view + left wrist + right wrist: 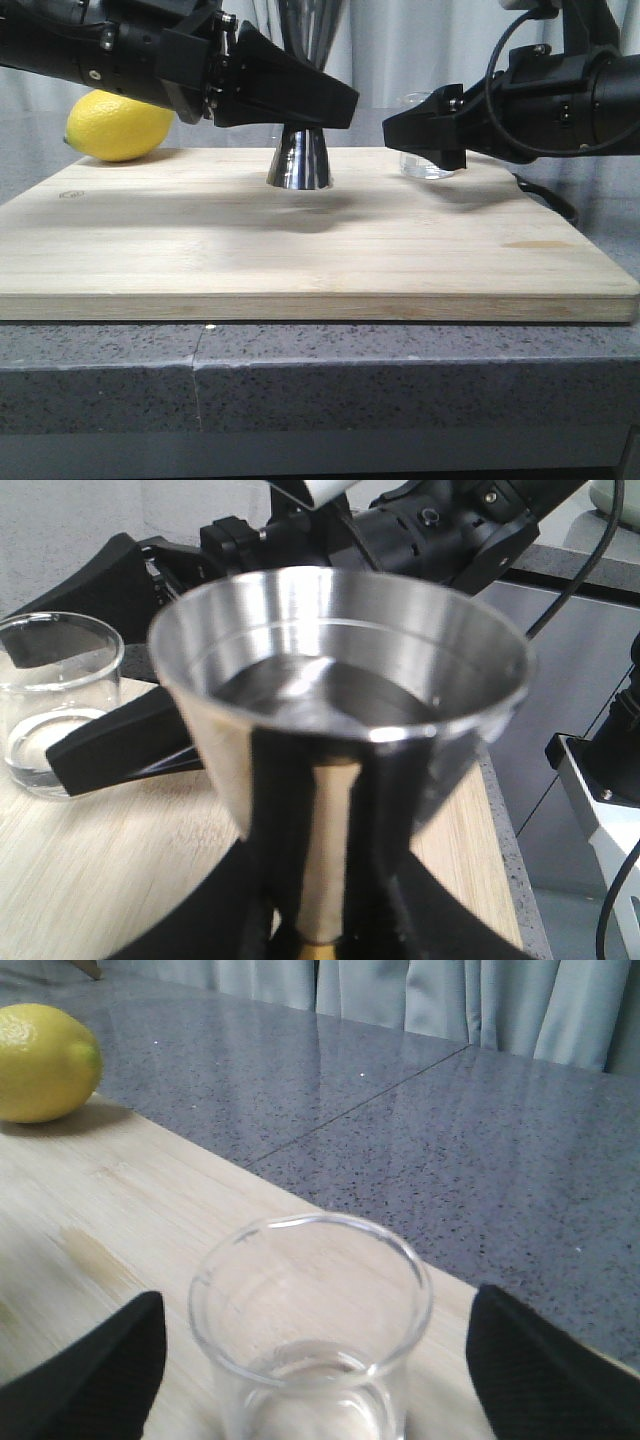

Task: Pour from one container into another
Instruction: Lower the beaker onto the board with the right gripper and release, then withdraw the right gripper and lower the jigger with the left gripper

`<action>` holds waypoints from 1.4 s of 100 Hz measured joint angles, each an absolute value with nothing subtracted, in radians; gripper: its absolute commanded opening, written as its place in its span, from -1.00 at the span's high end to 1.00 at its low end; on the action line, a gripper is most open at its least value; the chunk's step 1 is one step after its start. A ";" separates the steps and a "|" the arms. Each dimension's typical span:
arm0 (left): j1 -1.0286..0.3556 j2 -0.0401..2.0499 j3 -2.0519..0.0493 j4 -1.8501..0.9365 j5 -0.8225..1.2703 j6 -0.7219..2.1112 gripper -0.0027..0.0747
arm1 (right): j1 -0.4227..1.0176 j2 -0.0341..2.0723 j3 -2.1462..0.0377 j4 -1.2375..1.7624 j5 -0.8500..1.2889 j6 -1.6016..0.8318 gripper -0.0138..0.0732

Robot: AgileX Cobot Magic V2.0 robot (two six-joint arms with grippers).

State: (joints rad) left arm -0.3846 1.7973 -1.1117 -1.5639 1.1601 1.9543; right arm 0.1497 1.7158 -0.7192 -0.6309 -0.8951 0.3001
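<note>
Pale wooden board [300, 250] carries everything: my left gripper [335, 105] is clamped on the shiny steel hourglass jigger [299, 160] at centre; my right gripper [425, 140] stands spread around the small clear glass beaker [428, 165], right. Closing off-centre could tip it.

Pale grey curtains [480, 1000] behind; speckled grey stone counter [420, 1140].
</note>
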 measured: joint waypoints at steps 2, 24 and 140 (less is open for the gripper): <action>-0.385 1.797 -1.112 -1.564 1.160 1.954 0.98 | 0.150 1.713 -0.719 -0.631 -0.895 0.300 -0.61; -0.385 1.794 -1.112 -1.564 1.160 1.964 0.98 | 0.150 1.637 -0.719 -0.629 -0.812 0.300 -0.61; -0.186 1.794 -1.103 -1.652 1.160 2.085 0.98 | 0.184 1.009 -0.718 -0.629 -0.564 0.308 -0.61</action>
State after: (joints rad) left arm -0.1861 1.7935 -1.1029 -1.6515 1.1601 2.0853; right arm 0.1837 1.0087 -0.7176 -0.6285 -0.5635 0.3083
